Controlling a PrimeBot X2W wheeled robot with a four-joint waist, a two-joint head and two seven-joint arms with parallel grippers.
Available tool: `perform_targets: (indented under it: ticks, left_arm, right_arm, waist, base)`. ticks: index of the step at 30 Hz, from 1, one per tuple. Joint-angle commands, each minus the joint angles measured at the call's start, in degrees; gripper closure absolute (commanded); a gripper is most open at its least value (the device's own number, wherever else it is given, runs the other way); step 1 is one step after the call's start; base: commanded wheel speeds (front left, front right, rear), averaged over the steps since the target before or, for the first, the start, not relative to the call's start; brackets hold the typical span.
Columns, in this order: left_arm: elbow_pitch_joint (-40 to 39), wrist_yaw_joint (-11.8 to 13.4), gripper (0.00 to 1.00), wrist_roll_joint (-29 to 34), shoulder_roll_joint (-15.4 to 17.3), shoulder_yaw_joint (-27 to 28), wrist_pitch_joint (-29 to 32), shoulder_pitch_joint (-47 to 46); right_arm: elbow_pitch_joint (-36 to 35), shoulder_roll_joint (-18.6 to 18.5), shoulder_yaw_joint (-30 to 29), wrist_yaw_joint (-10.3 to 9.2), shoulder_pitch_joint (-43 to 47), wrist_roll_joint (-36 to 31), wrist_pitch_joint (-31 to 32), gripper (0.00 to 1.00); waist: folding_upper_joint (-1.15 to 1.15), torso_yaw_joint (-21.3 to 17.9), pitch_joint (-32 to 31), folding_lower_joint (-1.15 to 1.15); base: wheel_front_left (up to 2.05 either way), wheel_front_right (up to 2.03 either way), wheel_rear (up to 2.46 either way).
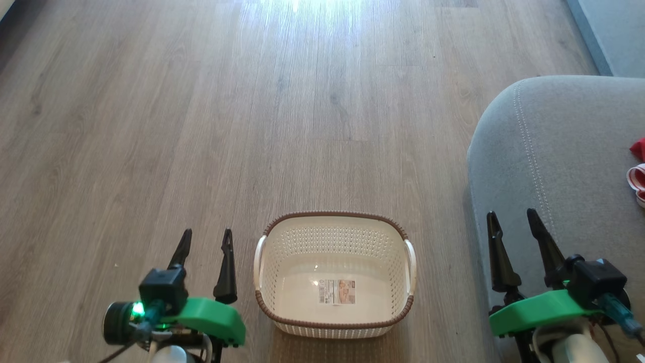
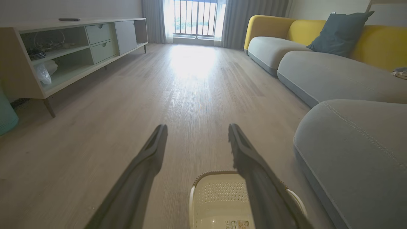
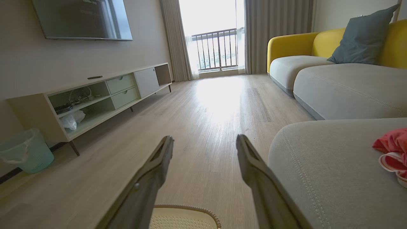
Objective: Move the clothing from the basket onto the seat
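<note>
Presently, item: the clothing [image 1: 638, 174], red fabric with a white striped band, lying on the seat [image 1: 554, 151] at the far right, well apart from the basket [image 1: 332, 242].
Basket: on the floor just left of the seat, a paper label [image 1: 336, 292] on its bottom, no fabric seen inside.
Handling, judged: light, soft, limp; likely to drape and sag.
Hold: pinch a raised fold or the banded hem.
Left gripper [image 1: 207, 232], right gripper [image 1: 511, 214]: fingers spread apart, holding nothing.

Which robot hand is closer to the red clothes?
Right. The right gripper is by the seat where the clothing lies; the left gripper is on the far side of the basket, farther away.
</note>
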Motion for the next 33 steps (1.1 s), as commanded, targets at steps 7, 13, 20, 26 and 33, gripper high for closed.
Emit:
perform_targets:
  ticks: [7,13,20,26,33]
  left_arm:
    - [-3.0,-3.0,0.0,-3.1,0.0,3.2,-0.5,-0.7]
    - [-2.7,-4.3,0.0,-4.7,0.0,3.9,-0.5,-0.6]
    - [-2.4,-5.8,0.0,-5.6,0.0,4.4,-0.5,-0.6]
    - [-2.8,-5.8,0.0,-7.2,0.0,5.2,-0.5,-0.6]
    - [2.9,-6.0,1.0,-8.2,0.0,3.5,0.5,2.8]
  right_arm:
    - [-1.0,0.1,1.8,0.4,-1.7,0.0,-0.4,0.0]
    - [-0.9,0.1,1.9,0.4,-1.7,-0.3,-0.4,0.0]
    - [-0.7,0.1,1.7,0.4,-1.8,-0.3,-0.4,0.0]
    - [-0.2,0.1,1.6,0.4,-2.1,0.2,-0.4,0.0]
    - [5.3,0.1,0.4,-0.06,1.3,0.9,0.2,1.0]
  waist:
    - [0.0,0.0,-0.1,0.0]
    - [0.0,0.0,0.0,0.0]
    - [0.0,-0.2,0.1,0.0]
    - [0.0,-0.4,0.2,0.0]
    - [0.0,-0.5,0.3,0.0]
  base:
    - [0.0,0.0,0.0]
    - [0.0,0.0,0.0]
    - [0.0,0.0,0.0]
    - [0.0,0.0,0.0]
    - [0.0,0.0,0.0]
